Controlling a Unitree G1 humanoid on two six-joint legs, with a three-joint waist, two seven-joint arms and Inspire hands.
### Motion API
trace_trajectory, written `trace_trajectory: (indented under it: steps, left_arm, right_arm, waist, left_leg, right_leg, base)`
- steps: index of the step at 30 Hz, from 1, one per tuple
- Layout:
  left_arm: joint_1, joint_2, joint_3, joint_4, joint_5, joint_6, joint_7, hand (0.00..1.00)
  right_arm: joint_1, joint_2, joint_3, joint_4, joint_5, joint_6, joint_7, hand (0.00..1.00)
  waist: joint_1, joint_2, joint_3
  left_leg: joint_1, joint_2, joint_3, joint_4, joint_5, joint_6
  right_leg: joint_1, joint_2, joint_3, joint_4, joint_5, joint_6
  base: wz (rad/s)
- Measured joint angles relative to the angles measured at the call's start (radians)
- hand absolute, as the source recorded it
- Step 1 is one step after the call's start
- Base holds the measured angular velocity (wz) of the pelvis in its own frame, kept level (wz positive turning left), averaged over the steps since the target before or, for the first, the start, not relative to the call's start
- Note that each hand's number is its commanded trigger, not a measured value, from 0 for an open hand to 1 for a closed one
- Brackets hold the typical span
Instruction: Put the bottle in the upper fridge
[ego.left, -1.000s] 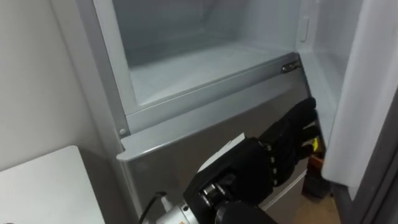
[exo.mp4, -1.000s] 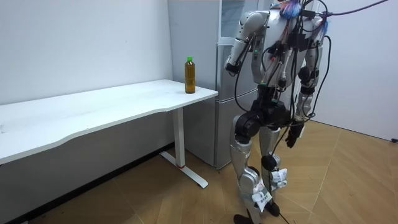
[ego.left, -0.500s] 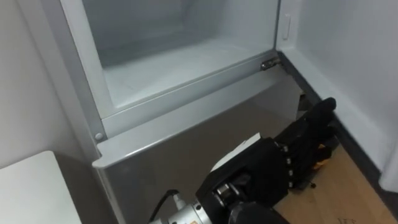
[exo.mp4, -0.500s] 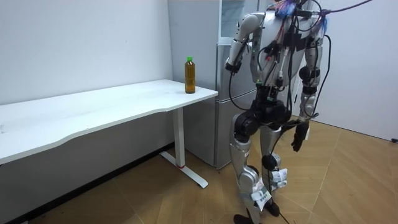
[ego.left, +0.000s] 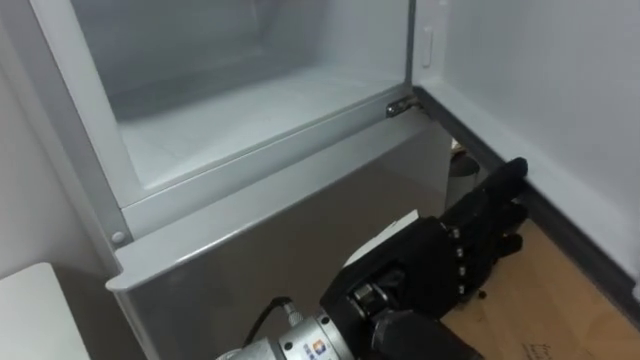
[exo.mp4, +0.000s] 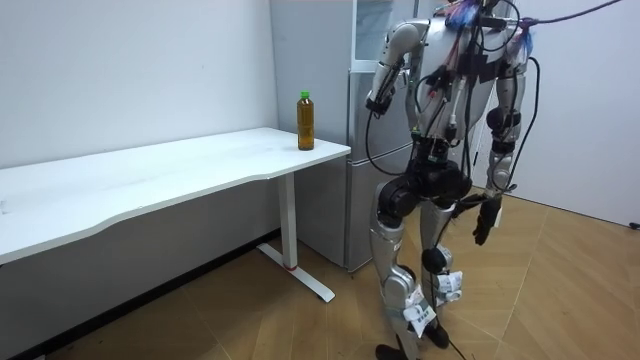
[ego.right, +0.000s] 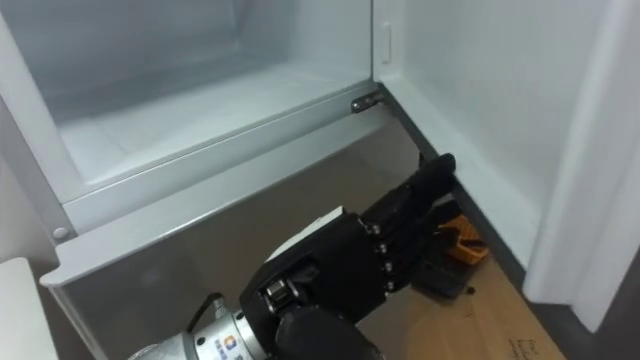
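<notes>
While the bottle (exo.mp4: 306, 120) stands upright on the table (exo.mp4: 180, 165), the left hand (ego.left: 465, 250) hovers flat and empty before the fridge (ego.left: 260, 240). The bottle, seemingly full, looks hard and smooth, so it wants a firm mid-body grasp.

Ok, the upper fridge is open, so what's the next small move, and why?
Probably turn toward the table and bring the left hand to the bottle. The upper compartment is open. The bottle stands upright near the table's corner, beside the fridge. The left hand is open before the lower door, holding nothing. The right hand hangs at the robot's side.
</notes>
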Motion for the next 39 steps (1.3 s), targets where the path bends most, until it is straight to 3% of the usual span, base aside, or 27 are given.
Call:
trace_trajectory:
  steps: [7,13,16,20,25,31,34,39]
  left_arm:
    - [-0.001,0.003,0.0,0.0,-0.001,0.0,0.002,0.0]
    - [-0.001,0.009,-0.005,-0.006,0.0,0.0,0.003,0.0]
    - [0.0,0.017,-0.005,-0.031,0.0,0.0,0.003,0.0]
    - [0.0,0.018,-0.004,-0.072,0.001,-0.003,0.015,0.0]
    - [-0.001,0.015,0.001,-0.081,0.001,-0.006,0.028,0.0]
    - [0.0,0.018,0.021,-0.102,0.004,-0.007,0.047,0.0]
    - [0.0,0.019,0.036,-0.134,0.066,-0.009,0.06,0.0]
    - [0.048,0.028,0.051,-0.197,0.093,-0.054,0.092,0.0]
  right_arm:
    - [0.006,0.0,0.0,-0.001,0.0,0.0,-0.022,0.0]
    - [-0.006,-0.001,0.009,0.004,0.004,0.001,-0.03,0.0]
    - [-0.014,-0.001,0.009,0.008,0.008,-0.001,-0.033,0.0]
    - [-0.026,0.008,0.01,0.004,0.012,-0.015,-0.06,0.0]
    - [-0.027,0.014,0.023,-0.001,0.052,-0.04,-0.079,0.0]
    - [-0.026,0.018,0.067,-0.005,0.056,-0.042,-0.077,0.0]
    - [-0.026,0.021,0.069,-0.006,0.038,-0.049,-0.084,0.0]
    - [-0.016,0.025,0.079,-0.04,-0.003,-0.073,-0.101,0.0]
  waist:
    - [0.002,0.001,0.001]
    - [0.009,0.007,-0.0019]
    - [0.031,0.008,-0.0027]
    - [0.04,0.008,-0.0027]
    - [0.069,0.007,-0.0023]
    - [0.117,-0.001,-0.0012]
    - [0.137,-0.01,0.0013]
    - [0.171,-0.023,0.0003]
  left_leg:
    - [-0.002,-0.003,-0.002,0.0,0.001,-0.001]
    - [-0.006,-0.007,-0.035,-0.014,0.003,-0.005]
    - [-0.009,-0.006,-0.043,-0.014,0.005,-0.008]
    - [-0.027,-0.01,-0.087,-0.017,0.008,-0.013]
    - [-0.035,-0.021,-0.121,-0.035,0.02,-0.014]
    - [-0.053,-0.024,-0.165,-0.03,0.02,-0.013]
    - [-0.052,-0.025,-0.184,-0.03,0.022,-0.014]
    - [-0.053,-0.035,-0.228,-0.032,0.033,-0.011]
  right_leg:
    - [-0.002,-0.005,-0.015,-0.001,0.001,-0.001]
    - [-0.002,-0.01,-0.045,0.0,0.003,0.0]
    - [0.0,-0.011,-0.061,-0.001,0.003,0.0]
    - [0.0,-0.017,-0.101,-0.002,0.004,-0.001]
    - [0.0,-0.026,-0.128,-0.003,0.003,-0.001]
    - [0.001,-0.031,-0.155,-0.002,0.003,-0.001]
    - [0.015,-0.033,-0.178,-0.004,0.001,-0.003]
    - [0.033,-0.044,-0.213,-0.019,-0.005,-0.001]
  base:
    - [0.09]
    - [0.13]
    - [0.13]
    - [0.28]
    - [0.18]
    - [0.18]
    - [0.17]
    - [0.26]
